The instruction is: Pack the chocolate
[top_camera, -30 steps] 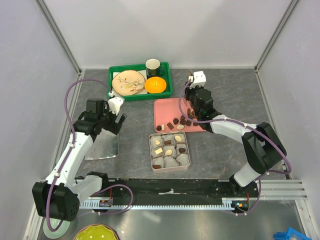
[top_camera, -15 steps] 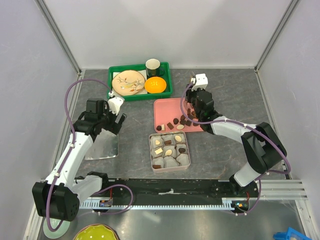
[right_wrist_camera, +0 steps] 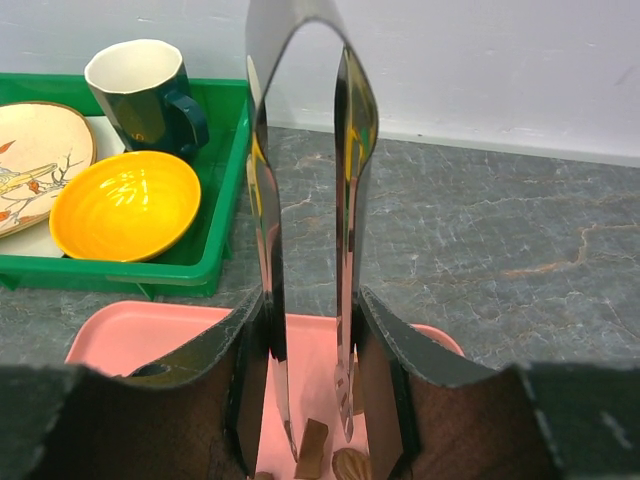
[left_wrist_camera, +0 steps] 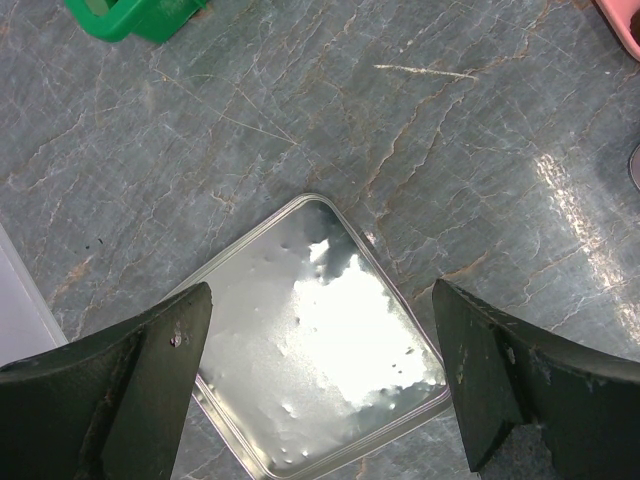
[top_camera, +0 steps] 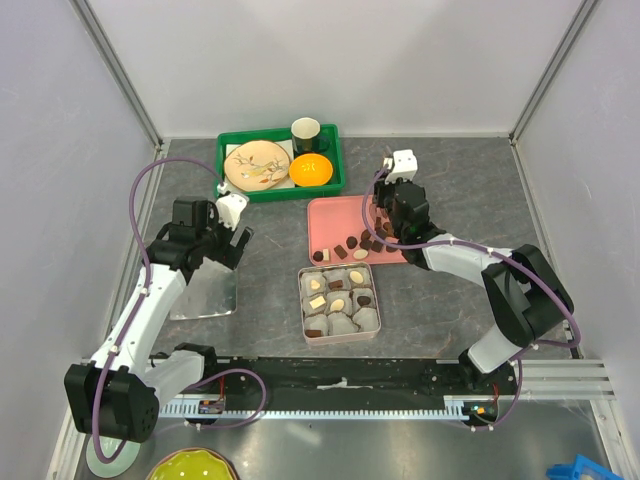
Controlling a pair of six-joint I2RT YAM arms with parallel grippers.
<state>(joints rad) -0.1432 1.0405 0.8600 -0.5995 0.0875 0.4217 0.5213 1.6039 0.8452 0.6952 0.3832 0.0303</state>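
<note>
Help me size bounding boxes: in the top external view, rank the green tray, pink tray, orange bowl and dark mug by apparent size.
1. green tray
2. pink tray, partly hidden by the right arm, so less sure
3. orange bowl
4. dark mug

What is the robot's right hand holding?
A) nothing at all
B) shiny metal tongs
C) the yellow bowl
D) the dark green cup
B: in the right wrist view the right gripper is closed around the metal tongs, whose tips hang over the pink tray close to a chocolate piece.
</note>
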